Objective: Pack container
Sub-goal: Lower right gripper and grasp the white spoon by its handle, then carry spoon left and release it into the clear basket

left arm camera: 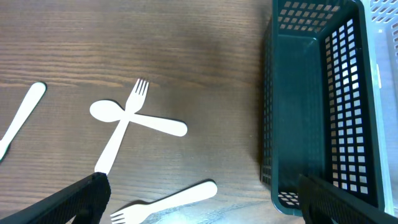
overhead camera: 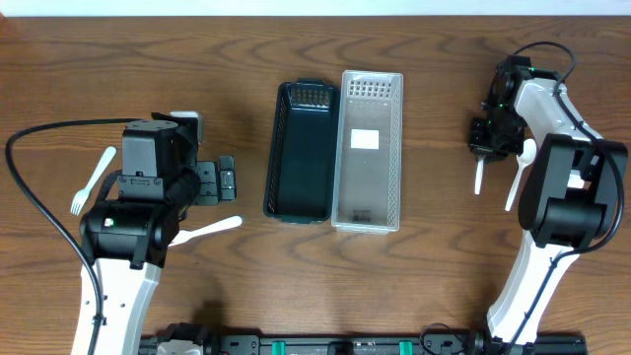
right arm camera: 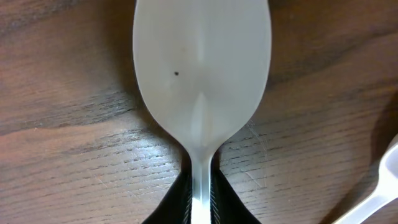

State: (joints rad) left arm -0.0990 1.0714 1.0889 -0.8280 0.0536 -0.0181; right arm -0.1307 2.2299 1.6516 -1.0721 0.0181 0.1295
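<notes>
Fingers (right arm camera: 171, 208) of the right gripper (right arm camera: 199, 193) pinch the neck of a white plastic spoon (right arm camera: 202, 81) on the wooden desk (right arm camera: 62, 155); judged best, lift straight and level. The left gripper (left arm camera: 199, 190) hangs wide and empty. The dark green mesh container (overhead camera: 301, 148) sits at the overhead frame's centre, well left of the spoon.

dark basket (overhead camera: 299, 163) just beside clear basket (overhead camera: 370, 192); white spoon (right arm camera: 202, 81) flat, off right.

Both arms: white rounded links w/ black joint housings. Left arm (overhead camera: 123, 291): thick black cable (overhead camera: 69, 124) looping off one side, tiny green LED (overhead camera: 108, 223). Right arm (overhead camera: 552, 104): thin black cable (overhead camera: 552, 44) up top. Left gripper (left arm camera: 200, 186) matte black, ribbed edges.
</notes>
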